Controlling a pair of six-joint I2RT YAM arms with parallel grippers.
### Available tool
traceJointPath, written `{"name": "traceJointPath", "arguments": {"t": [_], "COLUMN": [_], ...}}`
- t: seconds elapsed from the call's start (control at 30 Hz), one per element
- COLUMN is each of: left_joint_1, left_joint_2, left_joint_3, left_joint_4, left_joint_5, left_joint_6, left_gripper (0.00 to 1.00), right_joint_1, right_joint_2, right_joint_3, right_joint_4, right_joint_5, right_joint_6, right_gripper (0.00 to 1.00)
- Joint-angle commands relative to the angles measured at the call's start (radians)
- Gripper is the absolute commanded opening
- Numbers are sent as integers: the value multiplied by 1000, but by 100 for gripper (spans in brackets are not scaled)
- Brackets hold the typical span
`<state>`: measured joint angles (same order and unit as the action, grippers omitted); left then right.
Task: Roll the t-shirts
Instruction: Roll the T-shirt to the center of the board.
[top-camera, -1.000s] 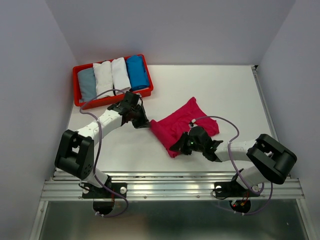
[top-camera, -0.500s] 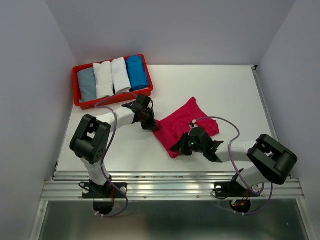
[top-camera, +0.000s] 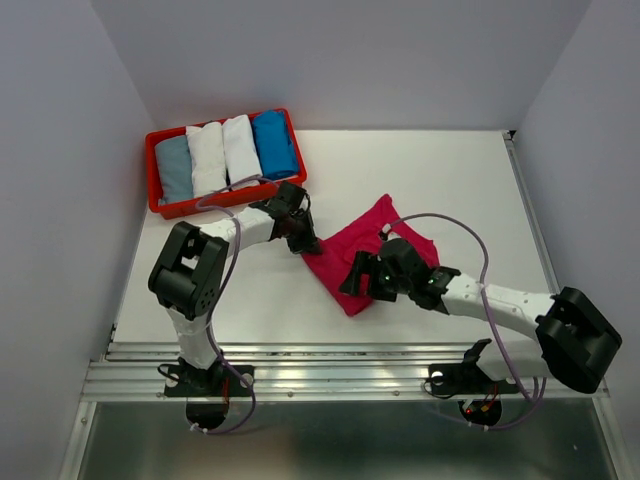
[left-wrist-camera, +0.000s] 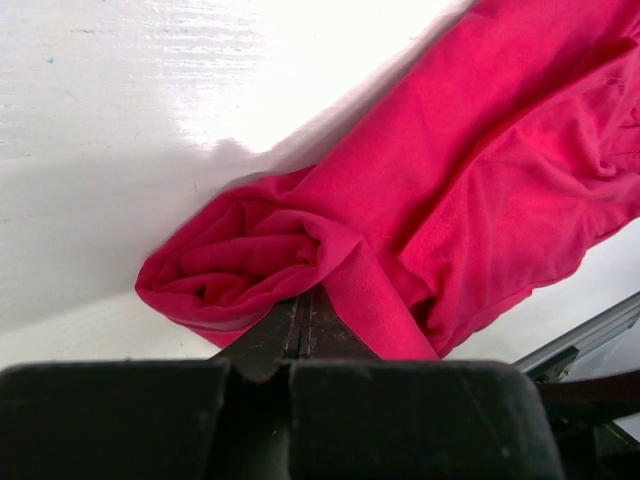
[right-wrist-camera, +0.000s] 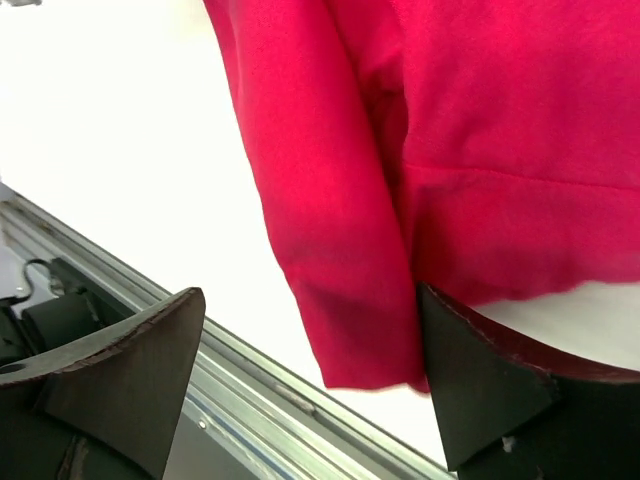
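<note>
Lying bunched on the white table (top-camera: 450, 180), the magenta t-shirt (top-camera: 352, 250) is pinched at one corner by our clenched left gripper (top-camera: 307, 242); our right gripper (top-camera: 352, 279) straddles its near edge, fingers spread. Pale walls (top-camera: 350, 60) surround us; rolled t-shirts (top-camera: 225, 150) fill the red tray (top-camera: 152, 172).

rumpled magenta t-shirt (top-camera: 365, 255) lies on table (top-camera: 450, 180); 4 rolled t-shirts (top-camera: 210, 155) fill tray (top-camera: 150, 175).

1. On the pink t-shirt (left-wrist-camera: 480, 180), pinched at the tips of my left gripper (left-wrist-camera: 303, 298) and lying between the spread fingers of my right gripper (right-wrist-camera: 310, 300), I read no print, label or brand.
2. Nowhere else around my jaws is any text, number or sign legible.
</note>
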<state>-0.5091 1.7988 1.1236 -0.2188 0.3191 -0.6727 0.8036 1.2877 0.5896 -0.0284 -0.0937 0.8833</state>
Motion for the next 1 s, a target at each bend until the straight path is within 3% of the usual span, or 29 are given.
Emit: {"name": "traceJointPath", "arguments": {"t": [0.0, 0.2, 0.3, 0.37, 0.4, 0.53, 0.77, 0.97], "left_joint_1": [-6, -6, -8, -6, -8, -6, 0, -2], "left_joint_2": [14, 45, 63, 76, 77, 45, -79, -66], "left_joint_3": [47, 76, 90, 100, 108, 125, 113, 27], "left_joint_4": [9, 21, 22, 22, 16, -8, -76, -62], "left_joint_5": [14, 28, 40, 41, 40, -3, -95, -86], "left_joint_6": [24, 28, 33, 33, 35, 33, 33, 18], "left_gripper": [0, 0, 0, 0, 0, 0, 0, 0], "right_joint_1": [-7, 5, 29, 51, 83, 135, 157, 157], "right_joint_2": [-56, -102, -76, -35, -19, 80, 134, 157], "right_joint_3": [88, 176, 237, 265, 292, 361, 306, 221], "right_joint_4": [-223, -386, -418, -418, -409, -384, -360, -344], "right_joint_5": [98, 331, 390, 410, 419, 388, 356, 368], "right_joint_6": [-89, -121, -142, -159, -174, -202, -150, -107], "right_gripper": [91, 88, 77, 51, 33, 3, 1, 1]}}
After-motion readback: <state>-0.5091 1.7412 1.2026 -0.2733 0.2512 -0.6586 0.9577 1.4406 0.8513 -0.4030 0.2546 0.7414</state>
